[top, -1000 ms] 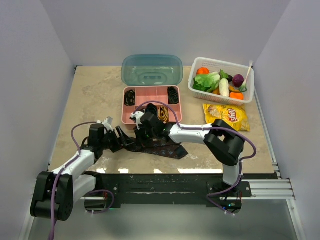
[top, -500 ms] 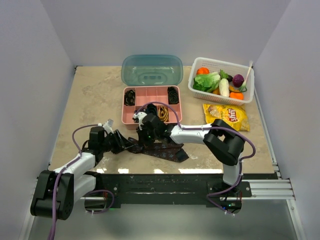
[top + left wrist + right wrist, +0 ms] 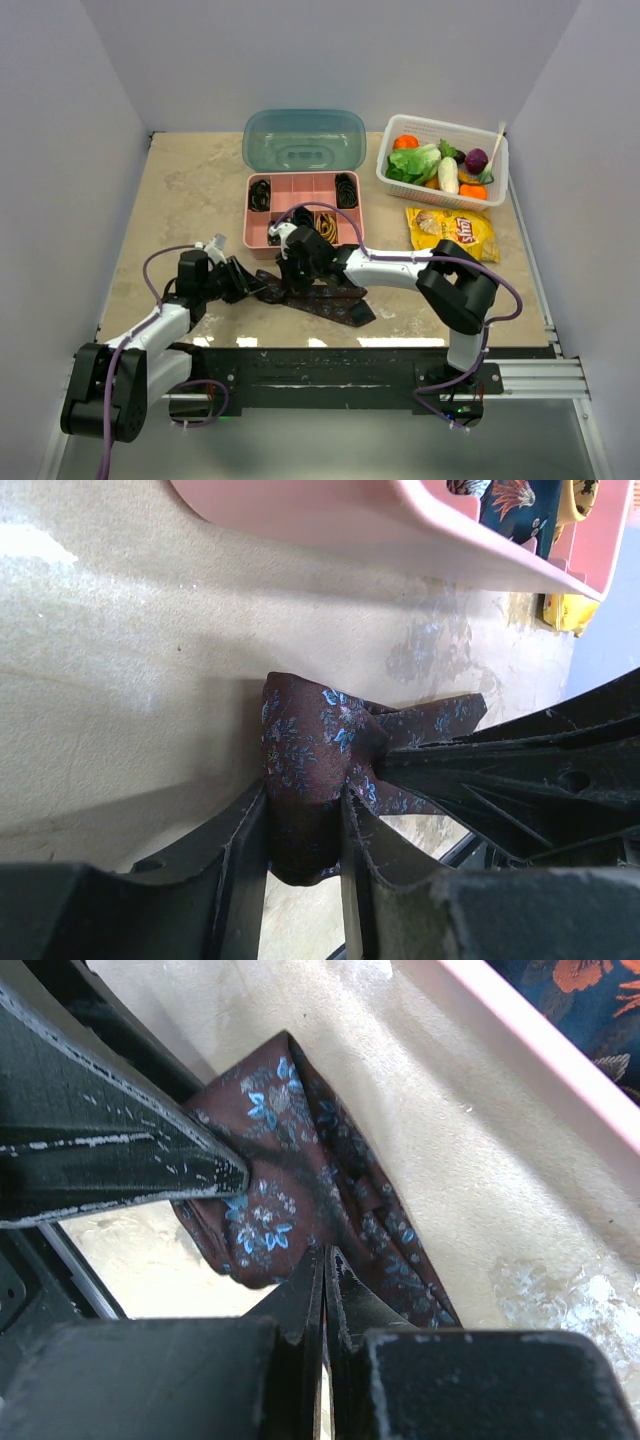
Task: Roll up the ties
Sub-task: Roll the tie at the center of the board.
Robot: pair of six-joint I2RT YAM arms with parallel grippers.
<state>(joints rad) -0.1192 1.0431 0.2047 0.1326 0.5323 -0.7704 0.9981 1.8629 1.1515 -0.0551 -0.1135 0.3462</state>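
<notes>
A dark maroon tie point(image 3: 335, 300) with small blue flowers lies on the table in front of the pink box point(image 3: 250, 215), its wide end toward the right. My left gripper point(image 3: 247, 283) is shut on a folded end of the tie point(image 3: 310, 740), which fills the gap between its fingers point(image 3: 240, 870). My right gripper point(image 3: 290, 272) is shut, its tips pinching the same fold point(image 3: 290, 1180) from the other side. Both grippers meet at the tie's left end. Black coils point(image 3: 260, 193) and a gold coil point(image 3: 326, 225) sit in the box compartments.
The box's teal lid point(image 3: 304, 140) stands open behind it. A white basket point(image 3: 440, 122) of toy vegetables is at the back right, with a yellow chips bag point(image 3: 455, 230) in front of it. The box wall point(image 3: 400, 530) is close behind the grippers.
My left gripper has closed on the tie's left end, and both grippers have shifted slightly. The tie's wide end has slid a little toward the near edge.
</notes>
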